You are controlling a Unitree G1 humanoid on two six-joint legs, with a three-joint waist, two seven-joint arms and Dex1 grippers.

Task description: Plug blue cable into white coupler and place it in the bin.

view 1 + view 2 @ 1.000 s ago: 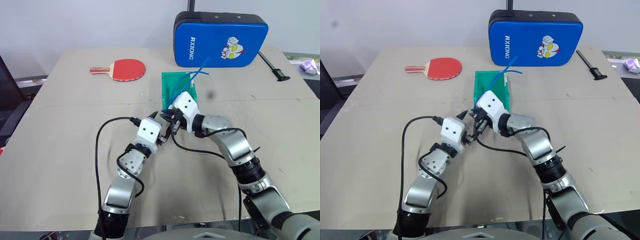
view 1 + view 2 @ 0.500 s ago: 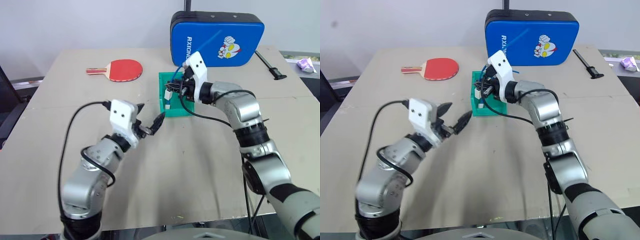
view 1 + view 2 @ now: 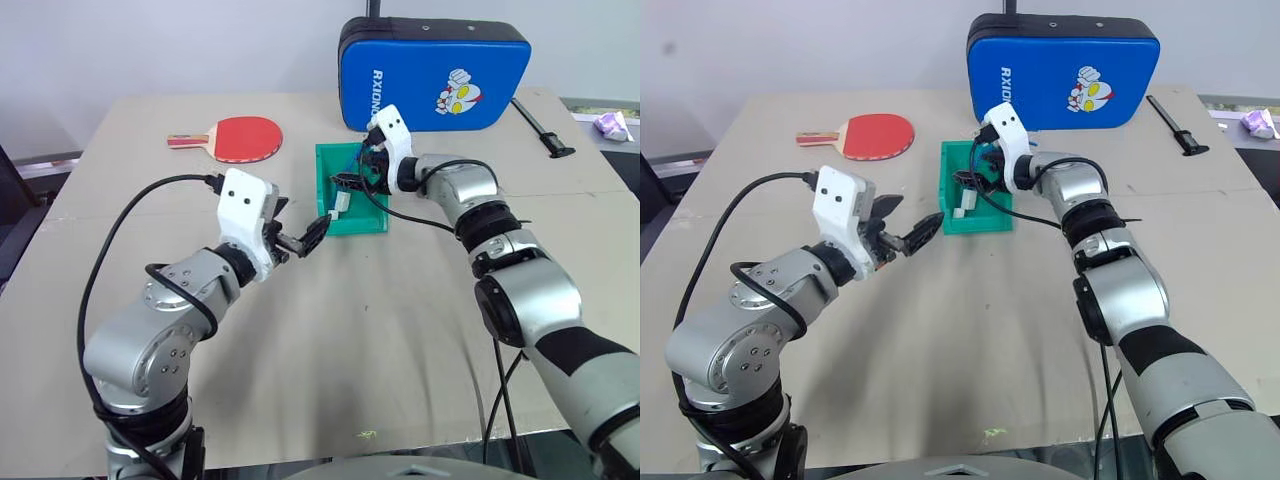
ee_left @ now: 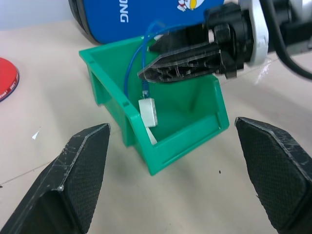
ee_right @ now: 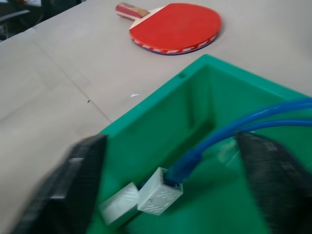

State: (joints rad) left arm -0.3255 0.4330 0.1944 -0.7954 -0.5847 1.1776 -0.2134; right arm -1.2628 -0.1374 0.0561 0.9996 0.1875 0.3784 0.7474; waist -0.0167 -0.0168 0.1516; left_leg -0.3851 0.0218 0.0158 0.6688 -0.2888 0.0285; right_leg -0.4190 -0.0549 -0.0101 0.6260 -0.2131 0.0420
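Moved: right gripper (image 3: 971, 178) went from the table's middle out to the bin; its fingers, clamped a second ago, now stand apart.
Left gripper (image 3: 300, 232): fingers spread, empty, raised short of the bin's front lip.
Bin (image 4: 187, 145): green, at 2 o'clock from the left gripper.
White coupler (image 4: 148, 112): inside the bin, near its left wall.
Blue cable (image 5: 229, 131): plugged into the coupler, released, arching up from the bin.
Blue case (image 3: 436, 73): beyond, 12 o'clock.
Paddle (image 3: 240, 138): 10 o'clock of the bin.

A wide beige surface (image 3: 420, 330) with faint seams runs back to a plain pale wall (image 3: 200, 45). The light is soft and even. A dark chair edge (image 3: 12, 190) shows at the left.
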